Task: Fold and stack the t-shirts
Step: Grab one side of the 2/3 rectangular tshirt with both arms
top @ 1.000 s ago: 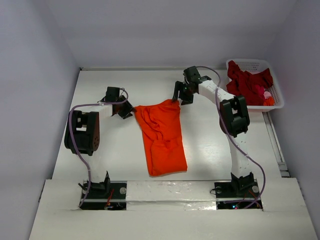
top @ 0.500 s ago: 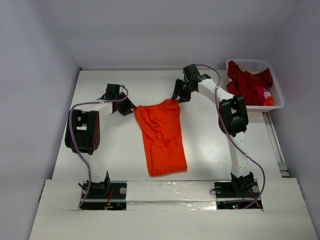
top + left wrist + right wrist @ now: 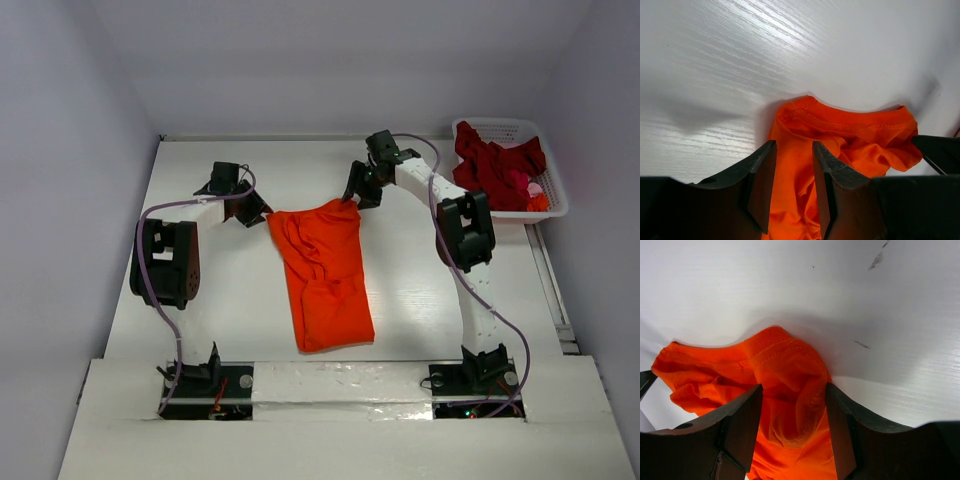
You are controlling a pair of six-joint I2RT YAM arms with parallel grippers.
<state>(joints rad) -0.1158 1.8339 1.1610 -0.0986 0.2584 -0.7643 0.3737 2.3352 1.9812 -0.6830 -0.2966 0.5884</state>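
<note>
The orange shirt [image 3: 322,275] lay lengthwise in the middle of the table [image 3: 220,300], already narrowed to a long strip, with its near end flat and its far edge not yet taken up at either corner. The left claw [image 3: 793,147] was part open at the far left corner; in the left wrist view the cloth filled the narrow gap between its fingers. The right claw [image 3: 794,387] was still closing on the far right corner, jaws set wider over a thicker bunch of fabric, and that corner stood slightly raised off the table. The dark red shirts [image 3: 495,170] were heaped in the basket [image 3: 500,124] at the far right, well apart from the work area.

As I judged it, the step in hand was a cross fold: carry the far edge toward the near end. To do it well:

1. Lift both corners together and to the same height, so that the edge between them stays level.
2. Hold the claws apart enough to keep that edge taut. The wrinkles visible in the far half would otherwise be folded in.
3. Travel straight toward the bases, and let the near half remain flat as an anchor.
4. Lower the edge square onto the near hem before release.

The main risk appeared to be the right grip slipping, since it was closing on a loose bunch, not a flat layer.
</note>
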